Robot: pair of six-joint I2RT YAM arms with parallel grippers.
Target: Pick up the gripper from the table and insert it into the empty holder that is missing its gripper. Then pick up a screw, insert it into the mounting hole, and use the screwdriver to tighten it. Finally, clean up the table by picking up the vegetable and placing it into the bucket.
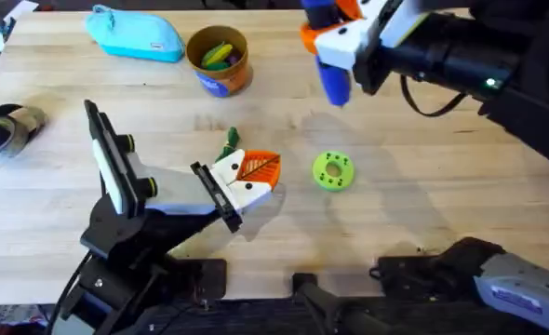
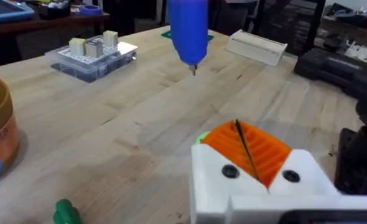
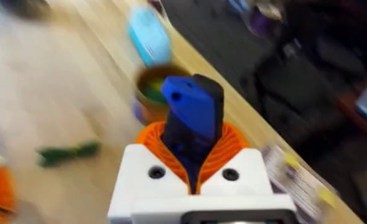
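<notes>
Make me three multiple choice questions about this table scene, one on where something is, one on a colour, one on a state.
1. Where does the small dark-green leafy toy vegetable lie?
A. in the bucket
B. on the table beside the left gripper
C. on the pouch

2. What colour is the round disc with holes?
A. bright green
B. red
C. white

3. What is the right gripper doing?
A. hanging open
B. resting on the table
C. holding the thick blue screwdriver

Key: B, it lies on bare wood; A, plainly green overhead; C, its jaws clamp the blue body.
</notes>
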